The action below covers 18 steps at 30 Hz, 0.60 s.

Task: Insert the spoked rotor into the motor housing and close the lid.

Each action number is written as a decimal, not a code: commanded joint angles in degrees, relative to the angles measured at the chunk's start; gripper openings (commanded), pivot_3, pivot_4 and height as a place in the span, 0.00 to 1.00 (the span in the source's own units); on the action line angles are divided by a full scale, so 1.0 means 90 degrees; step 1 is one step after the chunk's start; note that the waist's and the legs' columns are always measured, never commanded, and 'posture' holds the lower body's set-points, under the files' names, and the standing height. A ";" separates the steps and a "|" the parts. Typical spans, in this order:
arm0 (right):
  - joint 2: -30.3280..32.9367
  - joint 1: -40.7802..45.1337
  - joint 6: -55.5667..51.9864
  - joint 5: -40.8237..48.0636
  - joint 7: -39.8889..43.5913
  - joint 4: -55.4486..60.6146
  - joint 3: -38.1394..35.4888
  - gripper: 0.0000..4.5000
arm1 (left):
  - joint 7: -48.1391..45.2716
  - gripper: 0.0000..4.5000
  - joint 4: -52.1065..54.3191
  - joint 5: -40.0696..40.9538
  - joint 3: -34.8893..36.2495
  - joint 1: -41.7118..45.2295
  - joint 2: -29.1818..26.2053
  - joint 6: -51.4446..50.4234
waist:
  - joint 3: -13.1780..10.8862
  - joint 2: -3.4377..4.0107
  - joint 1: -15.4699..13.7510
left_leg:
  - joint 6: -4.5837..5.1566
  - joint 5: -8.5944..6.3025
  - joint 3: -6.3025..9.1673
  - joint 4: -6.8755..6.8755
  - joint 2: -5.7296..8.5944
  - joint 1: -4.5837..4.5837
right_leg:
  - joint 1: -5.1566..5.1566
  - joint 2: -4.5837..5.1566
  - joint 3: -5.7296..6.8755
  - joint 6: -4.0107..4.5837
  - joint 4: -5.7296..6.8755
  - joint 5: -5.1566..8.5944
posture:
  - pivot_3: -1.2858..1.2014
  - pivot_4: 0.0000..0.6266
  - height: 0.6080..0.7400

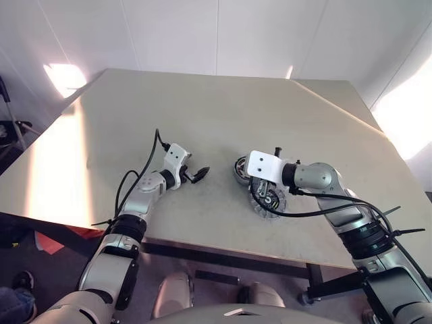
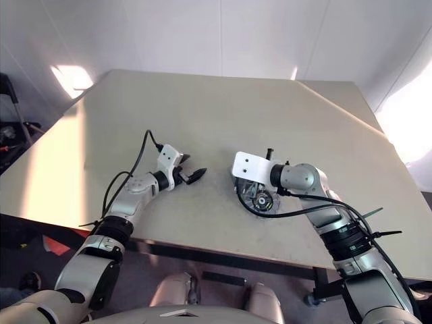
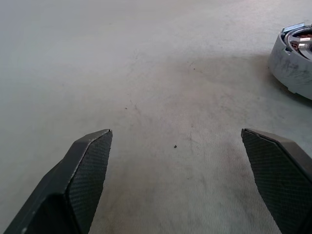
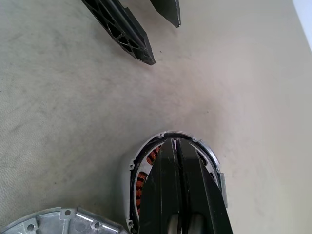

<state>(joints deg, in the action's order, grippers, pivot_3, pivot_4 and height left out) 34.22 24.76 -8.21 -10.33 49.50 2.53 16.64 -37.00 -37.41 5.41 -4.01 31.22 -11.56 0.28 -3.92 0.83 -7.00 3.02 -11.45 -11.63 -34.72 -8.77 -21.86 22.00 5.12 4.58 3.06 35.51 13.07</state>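
one motor housing (image 4: 146,180), one lid (image 1: 268,202), two claws

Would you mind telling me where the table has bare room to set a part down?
The beige table is bare beyond both grippers and left of the left gripper, also between the grippers. It is crowded by the right gripper, over the dark coil-ringed motor housing, with the ribbed grey lid alongside.

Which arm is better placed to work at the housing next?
Right. The right gripper, shut, sits directly over the motor housing, with the lid beside it. The left gripper is open over bare table, well apart from the housing.
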 commanded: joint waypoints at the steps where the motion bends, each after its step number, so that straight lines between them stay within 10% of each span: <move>1: -0.0036 0.0419 -0.0051 0.0020 -0.0291 -0.0204 -0.0322 0.00 | 0.0022 1.00 0.0091 0.0028 0.0100 0.0115 -0.0033 0.0143 | 0.0000 0.0000 0.0007 | 0.0000 0.0000 0.0000 0.0000 0.0000 0.0000 | 0.0000 0.0000 0.0000 0.0000 0.0000 0.0000 | 0.52 0.00 1.00; 18: -0.0184 0.0161 0.0566 0.0025 -0.0576 -0.1183 -0.0256 0.00 | 0.0017 1.00 0.0110 0.0019 0.0096 0.0101 -0.0049 0.0138 | 0.0001 -0.0002 0.0005 | 0.0002 -0.0002 -0.0001 0.0005 0.0000 0.0005 | -0.0005 0.0000 0.0000 0.0000 -0.0005 0.0000 | 0.52 0.00 1.00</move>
<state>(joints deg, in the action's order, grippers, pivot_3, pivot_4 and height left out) 32.26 25.78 -3.74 -11.79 42.60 -10.86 14.81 -36.98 -37.48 5.41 -3.97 31.26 -11.57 0.29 -3.91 0.81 -6.95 3.04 -11.46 -11.64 -34.68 -8.76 -21.83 21.96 5.12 4.58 3.06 35.46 13.07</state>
